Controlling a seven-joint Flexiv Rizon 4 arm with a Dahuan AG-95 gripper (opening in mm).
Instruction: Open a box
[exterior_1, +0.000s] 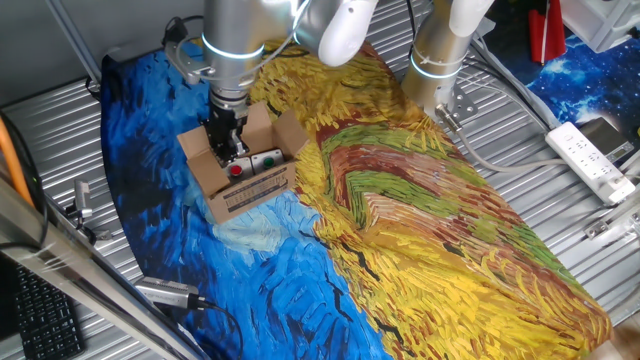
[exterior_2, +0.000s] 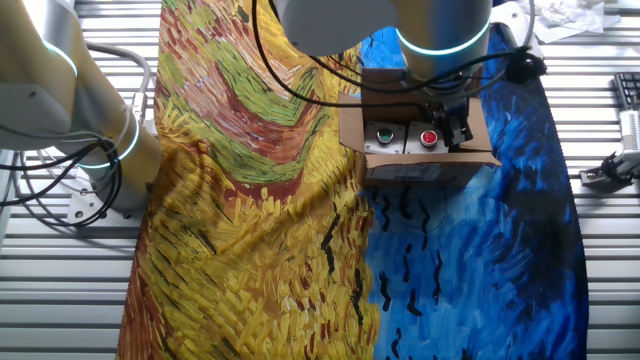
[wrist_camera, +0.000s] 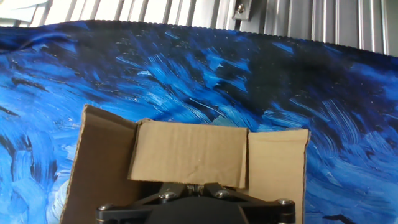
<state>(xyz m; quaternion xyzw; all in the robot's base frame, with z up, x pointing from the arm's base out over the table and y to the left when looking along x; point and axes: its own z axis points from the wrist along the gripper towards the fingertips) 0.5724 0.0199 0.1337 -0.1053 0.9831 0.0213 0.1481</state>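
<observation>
Looking along the fingers in the hand view, you see the gripper (wrist_camera: 194, 193) right over the box (wrist_camera: 186, 155), with the black finger parts meeting close together near a brown flap. You cannot tell for sure if they are pinching the flap or just closed beside it.

The box (exterior_1: 240, 165) sits on the blue part of the painted cloth (exterior_1: 420, 220), and its flaps look mostly spread out. Inside the box you can see two pale things, one with a red button (exterior_2: 429, 137) and one with a green button (exterior_2: 383, 134).

To do this step well, I think you should push or lift the last flap slowly outward. Keep the fingers away from the buttons inside the box. Watch that the light box does not slide on the cloth.

Farther from the box, the ribbed metal table (exterior_1: 60, 130) shows around the cloth. A white power strip (exterior_1: 592, 158) lies well away from the box.
</observation>
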